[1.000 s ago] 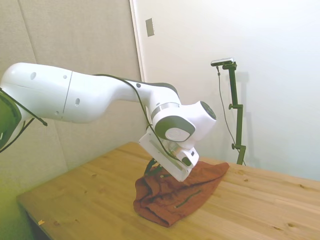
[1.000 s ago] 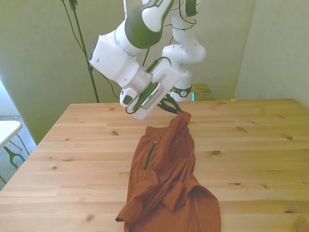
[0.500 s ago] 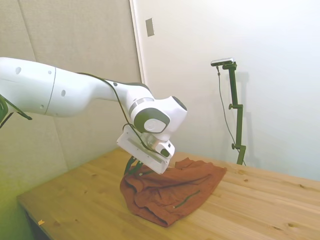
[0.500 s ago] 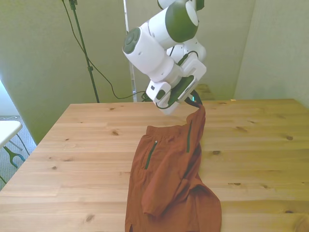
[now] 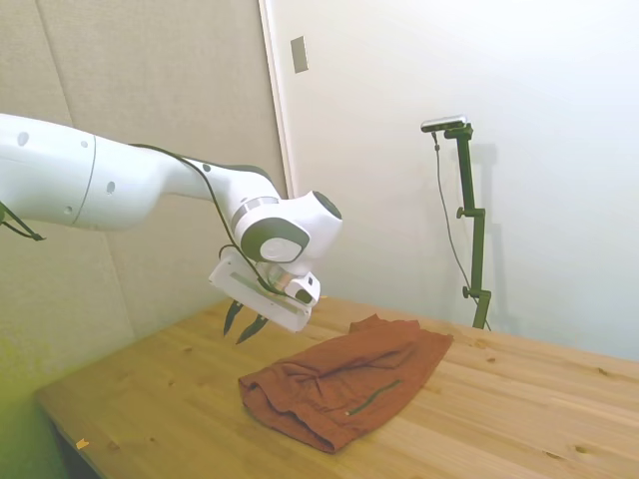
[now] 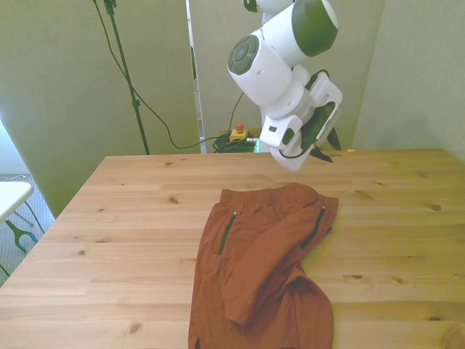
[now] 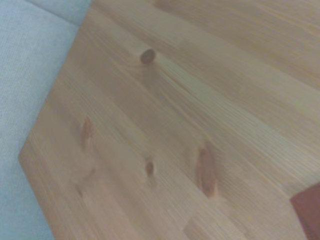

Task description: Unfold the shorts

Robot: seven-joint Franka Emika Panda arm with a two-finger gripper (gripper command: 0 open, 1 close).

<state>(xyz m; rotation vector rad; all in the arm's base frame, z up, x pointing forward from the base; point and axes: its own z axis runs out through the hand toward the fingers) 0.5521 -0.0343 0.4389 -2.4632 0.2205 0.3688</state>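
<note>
The rust-brown shorts [image 5: 344, 384] lie wrinkled on the wooden table [image 5: 170, 399], with nothing holding them. In the front view the shorts [image 6: 261, 262] spread from the table's middle toward the near edge, with two dark zipper lines showing and one part folded over the middle. My gripper [image 6: 328, 145] hangs open and empty in the air above the shorts' far corner, on the front view's right. The side view shows the gripper [image 5: 245, 321] apart from the cloth, its dark fingers spread. Only a small corner of the shorts [image 7: 310, 210] reaches the wrist view.
The wrist view shows a corner of the table [image 7: 150, 125] with a pale wall beyond its edge. A small yellow box with a red button [image 6: 238, 132] and cables lie behind the table [image 6: 123, 218].
The gripper let go of the shorts' corner and moved up and toward the front view's right. The lifted fabric dropped onto the table, spread wider than before.
</note>
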